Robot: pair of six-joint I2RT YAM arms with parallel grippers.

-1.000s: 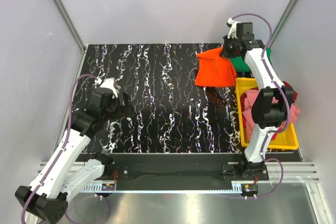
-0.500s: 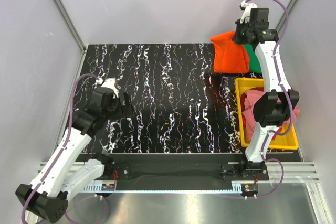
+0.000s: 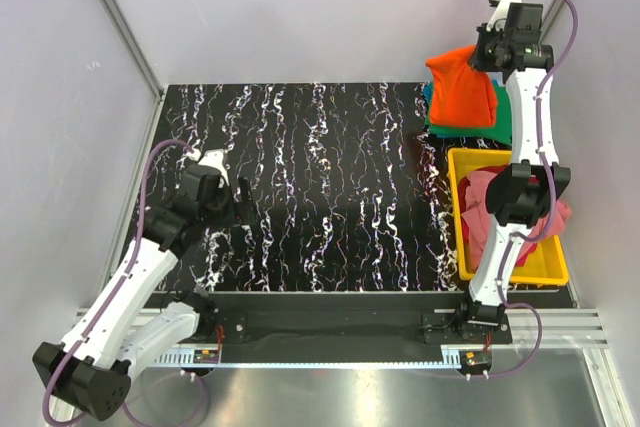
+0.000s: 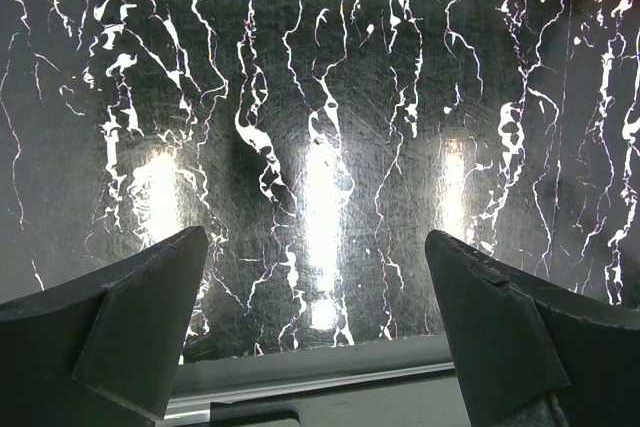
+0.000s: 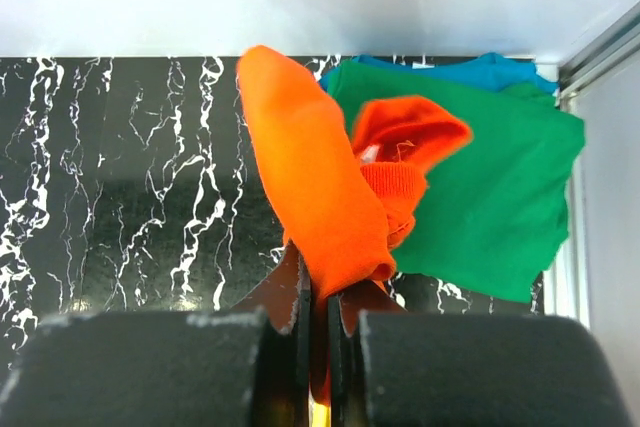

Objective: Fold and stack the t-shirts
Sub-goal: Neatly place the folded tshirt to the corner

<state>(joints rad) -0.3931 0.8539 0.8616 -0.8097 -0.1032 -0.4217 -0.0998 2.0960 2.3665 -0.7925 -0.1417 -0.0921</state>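
Jaws of the right gripper [image 5: 320, 292] are pinched tight on a fold of the orange t-shirt [image 5: 318, 182]. It hangs bunched in the air above the green t-shirt [image 5: 490, 197], which lies flat on a blue t-shirt [image 5: 480, 69] at the far right corner of the table [image 3: 320, 177]. The left gripper [image 4: 315, 312] hovers empty, jaws spread wide, well apart over the near left. A pink t-shirt [image 3: 482, 215] waits in the yellow tray [image 3: 456, 209]. The risk, as I judge it: the orange cloth is gathered, not flat — let go here, it may land crumpled or askew, or drag the green one out of square.
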